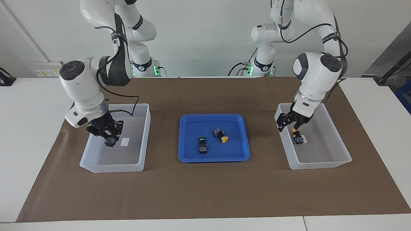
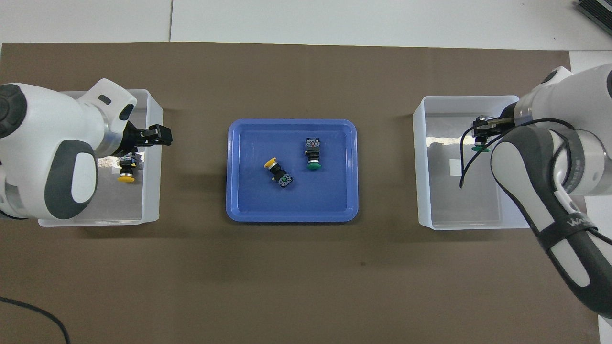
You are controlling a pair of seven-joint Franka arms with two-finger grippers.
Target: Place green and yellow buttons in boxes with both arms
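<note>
My right gripper (image 1: 109, 136) is shut on a green button (image 2: 479, 148) and holds it up over the box (image 1: 141, 141) at the right arm's end; that box also shows in the overhead view (image 2: 420, 191). My left gripper (image 1: 292, 124) is open and empty over the tray-side wall of the other box (image 1: 321, 165). A yellow button (image 1: 298, 137) lies in that box, just below the fingers. A green button (image 1: 202, 145) and a yellow button (image 1: 221, 134) lie in the blue tray (image 1: 192, 157).
The blue tray stands midway between the two boxes on a brown mat (image 1: 205, 192). White table surface (image 1: 38, 128) borders the mat at both ends.
</note>
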